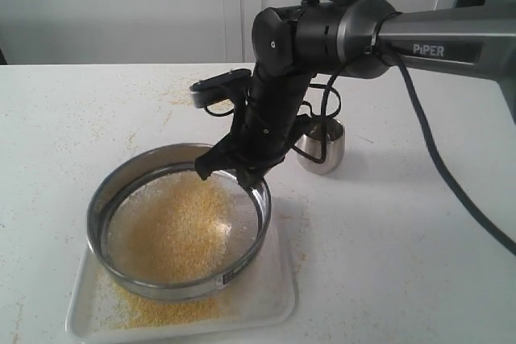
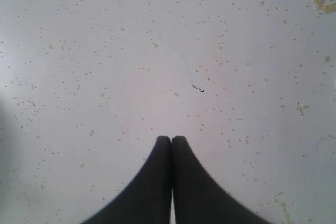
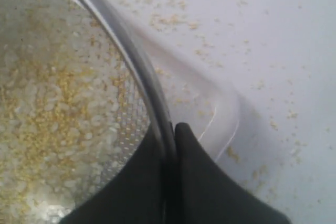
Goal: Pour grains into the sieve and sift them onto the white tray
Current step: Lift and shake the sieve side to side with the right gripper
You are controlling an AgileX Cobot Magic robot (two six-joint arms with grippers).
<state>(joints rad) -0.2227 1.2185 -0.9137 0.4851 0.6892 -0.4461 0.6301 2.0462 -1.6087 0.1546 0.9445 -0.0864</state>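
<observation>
The round steel-rimmed sieve [image 1: 105,191] stands over the white tray [image 1: 278,296] at the front left of the table. Grains [image 1: 173,227], yellow meal mixed with pale bits, lie on its mesh. A layer of fine yellow meal lies on the tray under and in front of it. My right gripper [image 1: 251,181] is shut on the sieve's far right rim, one finger inside and one outside. The right wrist view shows that grip [image 3: 170,129] on the rim [image 3: 126,51], with the grains [image 3: 47,108] and the tray's corner [image 3: 223,114]. My left gripper [image 2: 171,139] is shut and empty above bare table.
A small shiny steel cup [image 1: 324,147] stands upright just behind and to the right of the sieve, close to the right arm. Thin yellow crumbs [image 1: 173,94] are strewn over the white table around the tray.
</observation>
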